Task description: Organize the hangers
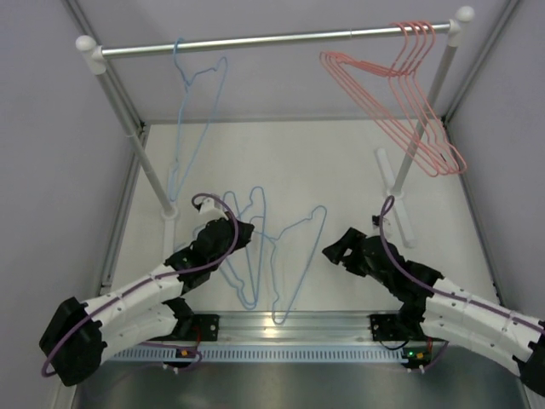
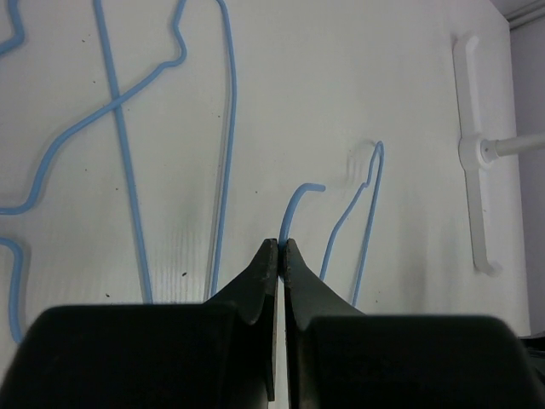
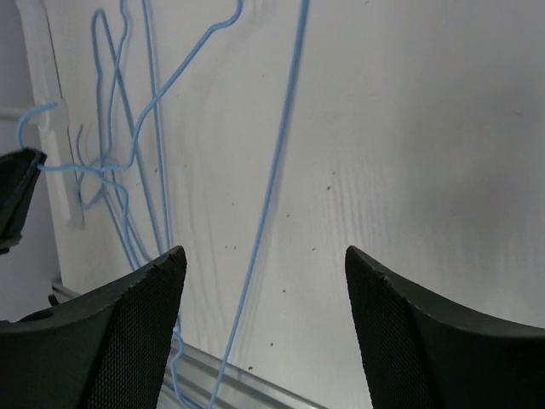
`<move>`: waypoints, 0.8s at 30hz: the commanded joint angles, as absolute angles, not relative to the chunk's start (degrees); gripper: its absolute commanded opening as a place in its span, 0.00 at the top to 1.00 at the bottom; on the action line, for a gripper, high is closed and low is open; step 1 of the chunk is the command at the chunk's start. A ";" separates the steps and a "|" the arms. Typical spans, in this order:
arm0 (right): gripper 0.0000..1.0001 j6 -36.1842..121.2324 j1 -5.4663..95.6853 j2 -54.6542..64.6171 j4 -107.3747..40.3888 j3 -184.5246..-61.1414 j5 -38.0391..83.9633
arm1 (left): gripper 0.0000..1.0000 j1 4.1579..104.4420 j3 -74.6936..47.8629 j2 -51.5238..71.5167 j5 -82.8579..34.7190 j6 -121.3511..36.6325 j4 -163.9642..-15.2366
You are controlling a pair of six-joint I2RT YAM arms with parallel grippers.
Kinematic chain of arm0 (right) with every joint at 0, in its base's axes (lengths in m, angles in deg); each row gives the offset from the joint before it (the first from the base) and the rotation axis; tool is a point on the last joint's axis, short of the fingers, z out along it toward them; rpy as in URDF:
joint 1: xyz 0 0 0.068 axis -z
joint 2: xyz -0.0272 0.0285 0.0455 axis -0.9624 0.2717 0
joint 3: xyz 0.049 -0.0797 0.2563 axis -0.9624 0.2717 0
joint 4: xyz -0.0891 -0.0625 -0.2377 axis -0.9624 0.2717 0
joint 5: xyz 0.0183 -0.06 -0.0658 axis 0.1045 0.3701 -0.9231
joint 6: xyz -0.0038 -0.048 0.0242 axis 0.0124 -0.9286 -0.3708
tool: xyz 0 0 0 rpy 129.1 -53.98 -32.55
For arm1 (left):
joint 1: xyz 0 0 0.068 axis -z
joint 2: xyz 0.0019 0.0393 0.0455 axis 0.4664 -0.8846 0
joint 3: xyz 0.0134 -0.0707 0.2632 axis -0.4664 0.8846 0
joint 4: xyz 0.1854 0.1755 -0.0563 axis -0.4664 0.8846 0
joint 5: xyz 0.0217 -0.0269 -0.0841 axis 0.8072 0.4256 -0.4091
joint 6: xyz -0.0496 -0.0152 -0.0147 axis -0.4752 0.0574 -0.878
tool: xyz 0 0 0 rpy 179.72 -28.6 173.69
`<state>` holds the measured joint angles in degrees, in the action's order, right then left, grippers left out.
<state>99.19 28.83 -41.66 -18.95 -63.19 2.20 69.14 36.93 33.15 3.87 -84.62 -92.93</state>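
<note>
Closest to the lens, left fingers clenched tip to tip on the thin wire of the held blue hanger, just below its small hook. Hook end curling up and to the right out of the pinch. More light blue wire just right of that, with a faint shadow beside it. Pinched end lifted clear of the surface.

Around it, loose blue hangers in an overlapping tangle on the white surface between the two arms. Wires crossing one another, the longest reaching down to the metal strip at the near edge. Roughly three in the tangle, held one included.

Right fingers spread wide and gripping nothing, poised above the surface near the right side of the tangle. One long blue wire running up the surface through the gap in the right wrist view, untouched.

Farther back, hung blue hanger alone on the left part of the silver rail. Pink hangers, four of them, bunched by their hooks at the right end of the same rail, bodies hanging tilted and fanned slightly apart. White posts holding up the rail at either end, and a flat white foot lying on the surface.
</note>
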 commanded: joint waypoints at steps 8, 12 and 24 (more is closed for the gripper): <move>0.27 97.58 14.12 -25.13 -22.84 -82.26 -14.30 | 1.00 80.96 28.52 33.19 13.72 -79.82 -88.20; 0.28 100.39 14.12 -20.48 -24.59 -83.67 -14.65 | 1.00 83.61 27.99 33.28 16.35 -79.47 -88.11; 0.30 111.46 14.21 -10.01 -38.12 -81.39 -9.82 | 1.00 89.24 26.32 32.76 22.07 -77.80 -88.46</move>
